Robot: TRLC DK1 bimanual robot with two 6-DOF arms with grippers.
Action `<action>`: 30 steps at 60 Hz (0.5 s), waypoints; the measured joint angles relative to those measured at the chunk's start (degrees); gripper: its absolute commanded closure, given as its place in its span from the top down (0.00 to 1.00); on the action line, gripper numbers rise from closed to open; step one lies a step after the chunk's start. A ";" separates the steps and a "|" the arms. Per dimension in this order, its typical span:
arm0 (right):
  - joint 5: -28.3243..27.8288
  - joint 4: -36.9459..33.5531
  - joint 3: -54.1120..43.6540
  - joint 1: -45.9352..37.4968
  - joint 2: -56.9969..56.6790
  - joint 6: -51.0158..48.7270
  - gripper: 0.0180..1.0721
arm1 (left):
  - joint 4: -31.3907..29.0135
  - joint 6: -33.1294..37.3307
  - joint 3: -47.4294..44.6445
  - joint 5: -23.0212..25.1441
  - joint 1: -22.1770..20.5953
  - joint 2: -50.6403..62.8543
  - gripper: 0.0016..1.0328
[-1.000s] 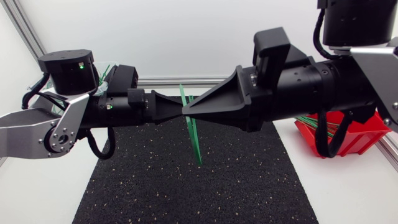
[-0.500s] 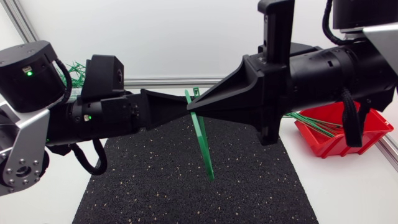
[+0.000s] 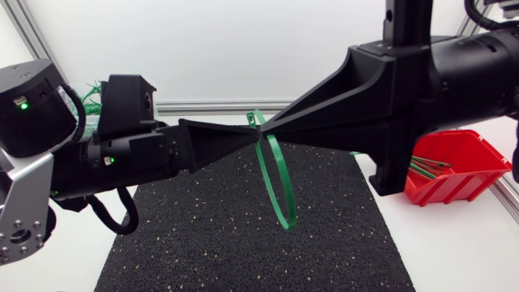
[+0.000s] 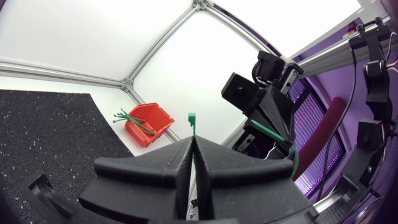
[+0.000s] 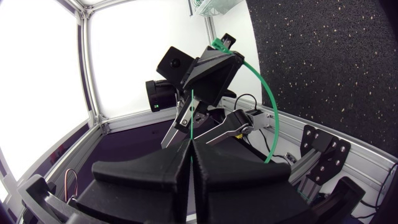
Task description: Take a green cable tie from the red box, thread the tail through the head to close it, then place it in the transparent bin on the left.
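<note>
Tie point(image 3: 287, 225) now bowed (left claw point(image 3: 253, 136), right claw point(image 3: 269, 132) pinching).

A black mat point(image 3: 243, 243), coarse-grained and flecked with pale specks, lay flat on the white counter point(image 3: 458, 251). The counter's white surface showed along both of the mat's long sides. A silver rail point(image 3: 203, 106) ran along the counter's far edge, just past the mat.

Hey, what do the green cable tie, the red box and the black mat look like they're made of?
The cable tie: likely flexible plastic, smooth; it bends into a loop without creasing. The red box: seemingly rigid moulded plastic, slightly glossy walls. The mat: probably rubber or foam, matte, grainy with pale speckles.
</note>
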 measured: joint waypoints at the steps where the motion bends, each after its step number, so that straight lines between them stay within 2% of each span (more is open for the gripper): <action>1: 0.00 -0.11 0.22 0.00 0.00 0.02 0.05 | 0.00 0.04 0.00 -0.04 -0.09 0.00 0.03; 19: -0.20 -2.16 1.38 0.00 2.16 0.26 0.05 | -0.02 4.61 -0.04 -0.50 -0.57 -0.50 0.03; 30: -0.20 -2.16 1.36 -0.44 3.26 0.42 0.05 | -0.04 6.47 -0.11 -2.60 -1.51 -1.51 0.03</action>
